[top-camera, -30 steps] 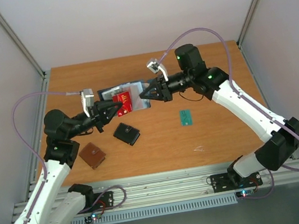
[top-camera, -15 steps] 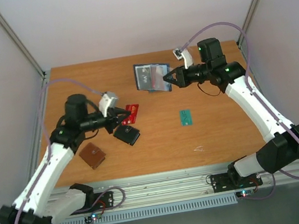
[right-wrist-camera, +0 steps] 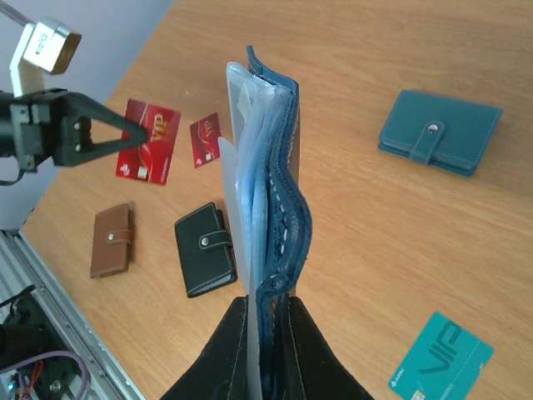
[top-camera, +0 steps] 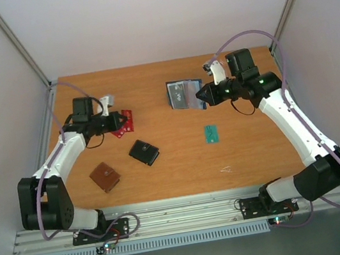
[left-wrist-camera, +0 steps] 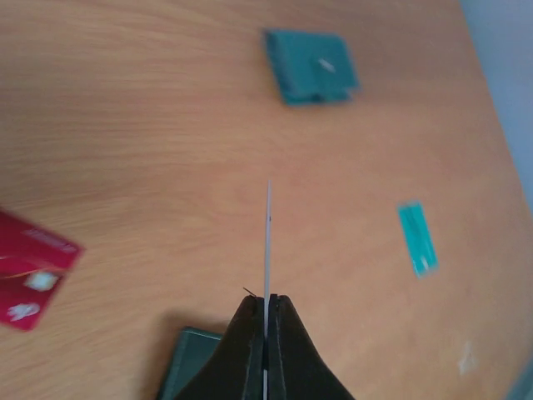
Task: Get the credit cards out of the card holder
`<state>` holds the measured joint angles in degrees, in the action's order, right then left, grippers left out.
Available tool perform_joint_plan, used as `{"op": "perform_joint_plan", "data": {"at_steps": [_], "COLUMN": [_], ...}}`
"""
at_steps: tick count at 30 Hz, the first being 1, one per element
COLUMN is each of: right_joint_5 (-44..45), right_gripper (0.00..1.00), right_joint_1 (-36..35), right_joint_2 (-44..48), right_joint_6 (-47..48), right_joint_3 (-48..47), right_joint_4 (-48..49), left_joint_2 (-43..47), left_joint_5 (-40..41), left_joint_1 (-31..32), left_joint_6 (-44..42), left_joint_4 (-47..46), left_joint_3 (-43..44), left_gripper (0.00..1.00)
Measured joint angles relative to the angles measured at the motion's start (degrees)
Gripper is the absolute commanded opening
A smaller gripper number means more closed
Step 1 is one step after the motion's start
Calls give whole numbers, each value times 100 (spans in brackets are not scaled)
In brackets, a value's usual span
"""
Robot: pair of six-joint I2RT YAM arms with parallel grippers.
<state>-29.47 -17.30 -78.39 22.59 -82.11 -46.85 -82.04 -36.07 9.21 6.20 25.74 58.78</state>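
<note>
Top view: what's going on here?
The right gripper holds the navy card holder over the far side of the table. The left gripper pinches a red card at the left. A second red card and a teal card lie on the table, already out.

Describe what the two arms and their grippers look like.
Both the left arm and right arm have white links joined by bulky black joints, the right's showing small green lights. A lilac cable loops along each. The left gripper and right gripper each have two black, tapered fingers, with a pale camera block on the wrist.
</note>
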Motion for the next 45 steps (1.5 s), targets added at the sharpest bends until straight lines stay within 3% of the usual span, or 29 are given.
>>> {"op": "perform_joint_plan", "data": {"at_steps": [3, 7, 14, 26, 31, 36, 45], "right_joint_5": [-7, -26, -251, -553, -599, -640, -1058], "right_gripper": [1, 1, 1, 1, 1, 1, 1], "right_joint_1": [0, 0, 0, 0, 0, 0, -39], "right_joint_2": [-44, -310, -1180, -1945, -1947, -1947, -1937], "right_joint_6": [81, 166, 166, -243, -302, -302, -188], "right_joint_3": [-4, -142, -793, -1257, -1357, -1497, -1523], "right_joint_4": [-9, -70, -94, 57, 11, 7, 7], "left_joint_2": [24, -83, -562, -1648, -1875, -1847, -903], "left_joint_5": [426, 1117, 1591, 1554, 1547, 1506, 1742], "left_joint_1": [-444, -658, -1320, -1333, -1333, -1325, -1287], "left_joint_6": [1202, 2378, 3314, 5001, 5333, 5407, 5490], "left_joint_4": [-831, -1266, -1495, -1993, -2098, -2072, -1600], "left_joint_3": [-490, -815, -846, -605, -514, -638, -1329], "left_gripper": [0, 0, 0, 0, 19, 52, 64]}}
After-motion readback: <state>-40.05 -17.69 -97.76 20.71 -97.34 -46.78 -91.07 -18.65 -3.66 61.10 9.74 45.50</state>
